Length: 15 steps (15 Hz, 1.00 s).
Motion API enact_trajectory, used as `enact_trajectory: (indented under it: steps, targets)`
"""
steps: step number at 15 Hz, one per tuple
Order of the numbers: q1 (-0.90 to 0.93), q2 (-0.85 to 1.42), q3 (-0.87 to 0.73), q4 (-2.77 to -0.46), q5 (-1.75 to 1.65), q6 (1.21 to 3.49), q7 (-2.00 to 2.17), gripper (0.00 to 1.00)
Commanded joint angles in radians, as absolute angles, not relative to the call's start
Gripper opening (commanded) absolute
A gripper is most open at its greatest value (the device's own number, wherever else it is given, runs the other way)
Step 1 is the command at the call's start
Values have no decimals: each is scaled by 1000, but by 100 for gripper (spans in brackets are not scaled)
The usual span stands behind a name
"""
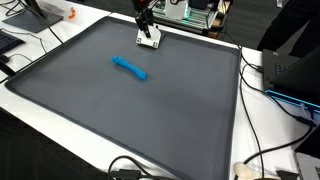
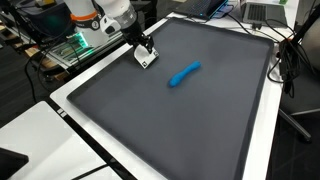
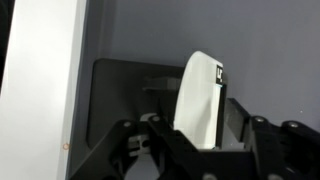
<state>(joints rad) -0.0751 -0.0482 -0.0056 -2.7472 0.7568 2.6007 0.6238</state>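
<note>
We see the arm [image 2: 108, 14] reaching down at the far edge of the grey mat [image 1: 90, 110], which covers most of the white surface [image 1: 254, 108]. Its fingers [image 1: 144, 31] are closing around a small white piece [image 1: 149, 41]. In both exterior views the piece is between them, close to the mat's border [image 2: 145, 58]. We cannot tell whether its lower end touches the mat. In the wrist view the white piece [image 3: 200, 100] stands upright between the dark fingers [image 3: 234, 120], with a rounded top and a small black mark near its upper right corner. The bare surface shows as a pale band on the left [image 3: 40, 80]. A blue thing [image 1: 131, 68], long and slightly bent, lies flat near the middle of the mat, well apart from the fingers. An exterior view shows it lying at a slant [image 2: 184, 74]. Black cables [image 1: 140, 168] run along the near edge of the mat.
</note>
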Motion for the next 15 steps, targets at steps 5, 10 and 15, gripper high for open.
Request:
enact_trajectory:
  steps: [5,10,15]
  targets:
    - [-55,-36,-12,-2747,777,2638,620,9]
    - [-48,-56,-11,-2742,792,2646,626,2]
    - [-50,-97,-13,-2747,790,2616,629,2]
